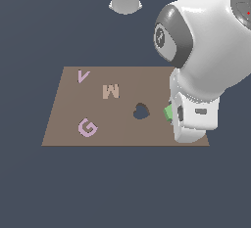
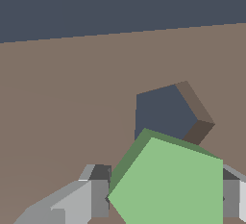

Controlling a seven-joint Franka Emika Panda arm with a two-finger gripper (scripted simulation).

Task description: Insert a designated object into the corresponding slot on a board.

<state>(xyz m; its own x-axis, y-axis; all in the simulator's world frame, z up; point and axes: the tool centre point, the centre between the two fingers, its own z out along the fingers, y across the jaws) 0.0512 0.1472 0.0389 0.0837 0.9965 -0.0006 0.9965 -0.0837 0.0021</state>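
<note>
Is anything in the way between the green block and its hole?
Nothing visible is. The gripper holds the green block, and the pentagon slot in the board lies open right beside it, empty inside.

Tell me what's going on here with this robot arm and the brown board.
The gripper holds a green pentagon block between its fingers, just above the brown board. The pentagon-shaped slot lies right beside the block, still empty. The block is not in yet. The heart-shaped hole and the letters are untouched.

Exterior: high, far, facing board [image 1: 122, 124]. Wrist: close above; shares board.
</note>
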